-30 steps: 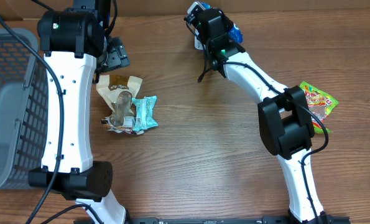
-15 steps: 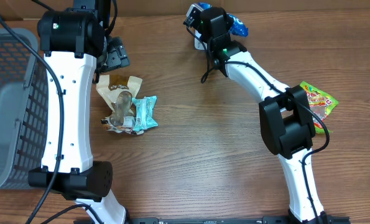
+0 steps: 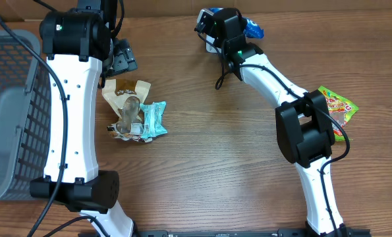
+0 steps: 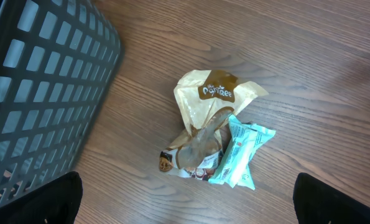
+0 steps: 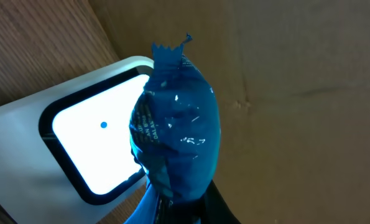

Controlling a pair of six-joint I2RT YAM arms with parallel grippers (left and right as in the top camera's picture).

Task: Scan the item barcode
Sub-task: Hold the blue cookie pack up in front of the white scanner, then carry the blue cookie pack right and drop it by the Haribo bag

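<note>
Blue packet (image 5: 175,143) sat pinched in your right gripper (image 5: 178,205) at the far scanner (image 5: 91,143), so the scan looked underway. Left gripper (image 3: 121,58) gaped wide, empty.

The tabletop (image 3: 209,164) is brown wood with a fine grain and a dull finish, and the far wall is matt brown cardboard (image 5: 296,93). The blue packet (image 5: 175,143) is crinkled plastic film, glossy with bright glints; the scanner (image 5: 79,143) is smooth white plastic with a black rim round a lit, glassy window. The basket (image 4: 41,74) at the left is matt dark grey plastic lattice, and the cream pouch (image 4: 212,99) and teal wrapper (image 4: 240,155) are creased, shiny film.
</note>
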